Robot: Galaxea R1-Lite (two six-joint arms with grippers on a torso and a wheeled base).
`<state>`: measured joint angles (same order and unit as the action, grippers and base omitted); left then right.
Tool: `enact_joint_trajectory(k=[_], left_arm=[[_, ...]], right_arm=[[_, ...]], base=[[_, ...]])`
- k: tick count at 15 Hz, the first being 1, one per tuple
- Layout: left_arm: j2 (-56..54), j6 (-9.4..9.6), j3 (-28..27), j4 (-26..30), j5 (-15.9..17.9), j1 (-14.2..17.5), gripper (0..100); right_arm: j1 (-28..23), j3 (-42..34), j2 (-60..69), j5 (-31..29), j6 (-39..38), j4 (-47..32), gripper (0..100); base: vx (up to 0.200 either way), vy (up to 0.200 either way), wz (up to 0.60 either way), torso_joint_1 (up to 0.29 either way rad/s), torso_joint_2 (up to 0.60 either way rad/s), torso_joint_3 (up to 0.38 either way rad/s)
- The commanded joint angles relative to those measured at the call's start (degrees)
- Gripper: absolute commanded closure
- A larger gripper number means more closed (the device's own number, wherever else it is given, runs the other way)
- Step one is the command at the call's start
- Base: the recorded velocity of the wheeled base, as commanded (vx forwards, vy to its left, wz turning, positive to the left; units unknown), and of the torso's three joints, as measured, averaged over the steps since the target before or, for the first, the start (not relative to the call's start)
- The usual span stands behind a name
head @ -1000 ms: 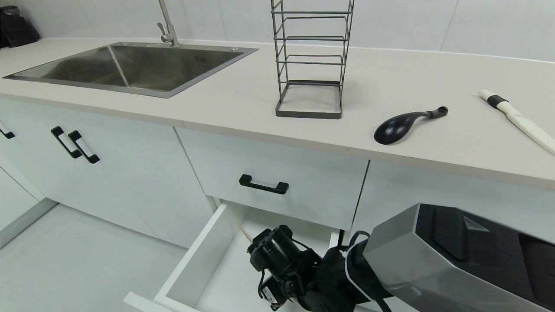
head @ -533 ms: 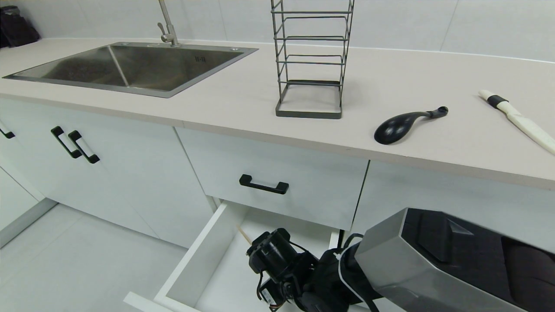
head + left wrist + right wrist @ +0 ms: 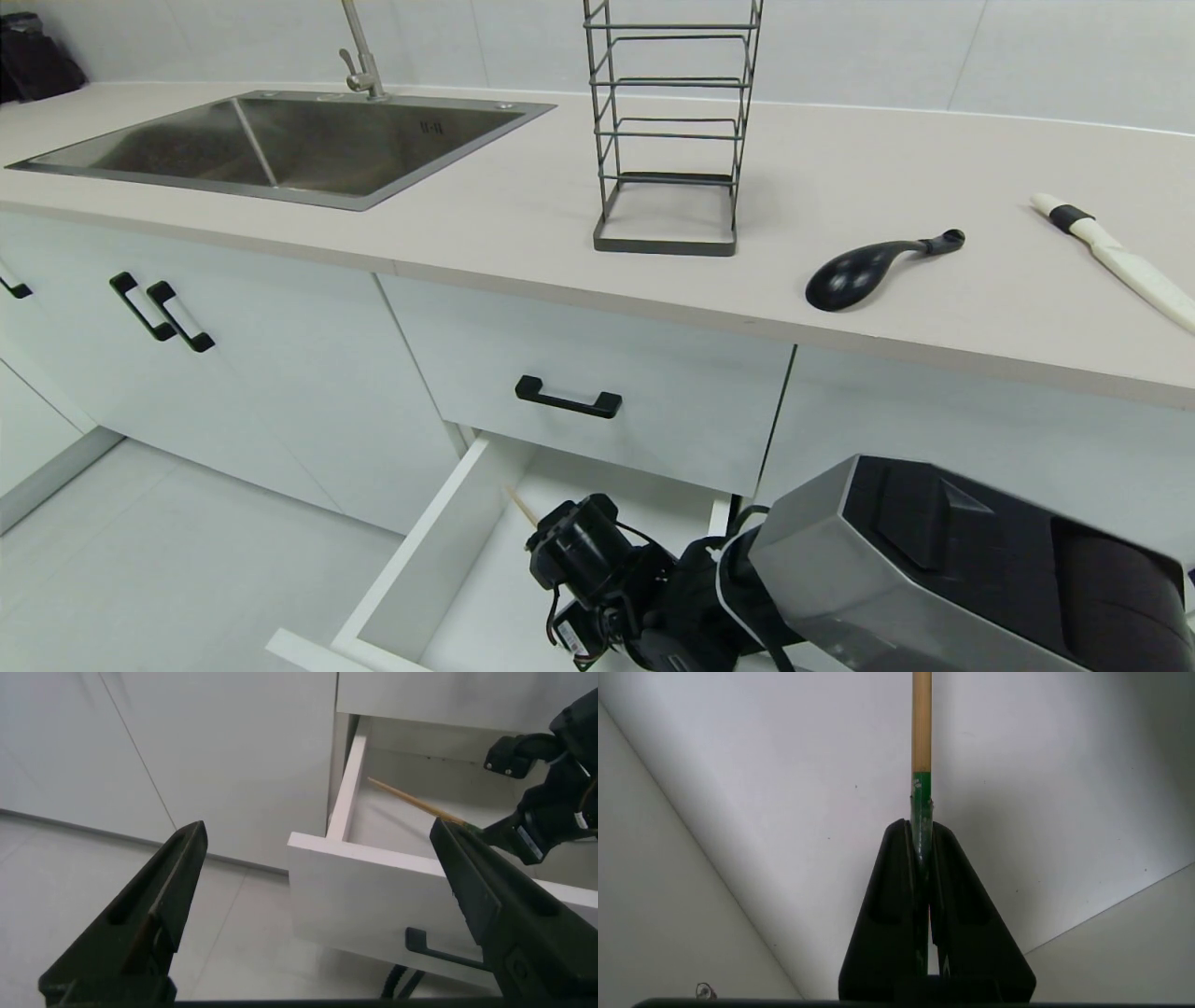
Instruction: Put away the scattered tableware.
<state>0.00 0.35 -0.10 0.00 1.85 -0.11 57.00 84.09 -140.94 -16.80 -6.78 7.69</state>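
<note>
A white kitchen drawer point(image 3: 422, 558) stands pulled open. The right gripper point(image 3: 922, 838) is down inside it, jaws clamped on the green-painted end of a wooden chopstick point(image 3: 921, 728). The chopstick runs straight on from the fingertips, in line with the gripper. Its free tip points toward the drawer's left wall, near the back. Whether the tip touches the drawer floor cannot be told. The right arm is bent low, its forearm angled down into the drawer from the drawer's right side.

The left gripper point(image 3: 318, 833) hangs outside the drawer, off its front left corner, jaws spread wide with nothing between them.

On the countertop point(image 3: 523, 215) above the drawer and to its right lie a black rice paddle point(image 3: 859, 271) and a white knife point(image 3: 1116, 257). A wire rack point(image 3: 667, 140) stands directly above the drawer.

By the look of it, the chopstick needs only lowering and letting go, and the right arm is the one placed for that.
</note>
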Motion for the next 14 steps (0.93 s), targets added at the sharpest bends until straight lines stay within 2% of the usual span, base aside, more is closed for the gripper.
enact_joint_trajectory(k=[1, 5, 6, 14], left_arm=[[0.0, 0.00, 0.0, 0.0, 0.0, 0.0, 0], [0.0, 0.00, 0.0, 0.0, 0.0, 0.0, 0], [0.0, 0.00, 0.0, 0.0, 0.0, 0.0, 0], [0.0, 0.00, 0.0, 0.0, 0.0, 0.0, 0]], right_arm=[[-0.1, 0.5, -0.7, 0.0, 0.0, 0.0, 100], [0.0, 0.8, -1.1, 0.1, 0.1, 0.0, 100], [0.0, 0.8, -1.1, 0.1, 0.1, 0.0, 0], [1.0, 1.0, 1.7, 0.1, 0.9, 0.0, 0]], base=[[0.000, 0.000, 0.00, 0.000, 0.00, 0.000], [0.000, 0.000, 0.00, 0.000, 0.00, 0.000], [0.000, 0.000, 0.00, 0.000, 0.00, 0.000], [0.000, 0.000, 0.00, 0.000, 0.00, 0.000]])
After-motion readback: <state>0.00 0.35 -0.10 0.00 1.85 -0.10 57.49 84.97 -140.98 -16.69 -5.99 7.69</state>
